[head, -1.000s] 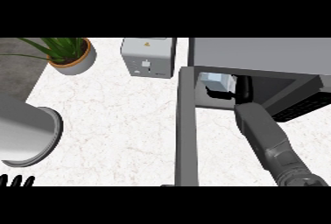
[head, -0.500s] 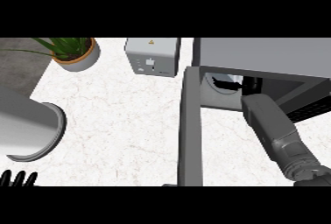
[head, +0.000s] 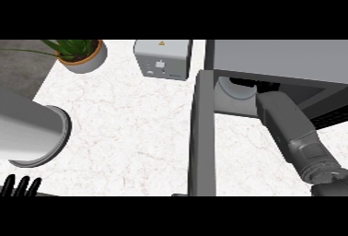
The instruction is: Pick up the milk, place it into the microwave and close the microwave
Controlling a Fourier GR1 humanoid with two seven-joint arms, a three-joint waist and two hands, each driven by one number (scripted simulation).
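The microwave (head: pixel 285 57) stands at the upper right with its door (head: pixel 202 138) swung open toward me, seen edge-on as a grey bar. My right forearm (head: pixel 292 131) reaches into the cavity, and the hand is partly hidden under the microwave's top. A pale round turntable plate (head: pixel 236 91) shows just inside the opening. No milk is in sight. My left hand (head: pixel 20 185) rests open at the lower left edge, fingers up.
On the white marble counter (head: pixel 129 120) a grey box appliance (head: pixel 163 57) stands at the back, left of the microwave. A potted plant (head: pixel 83 54) is at the back left. A big grey cylinder (head: pixel 31 131) lies at the left edge.
My right arm has pushed deeper into the microwave. The white and blue milk carton seen at the opening a second ago is now out of sight.
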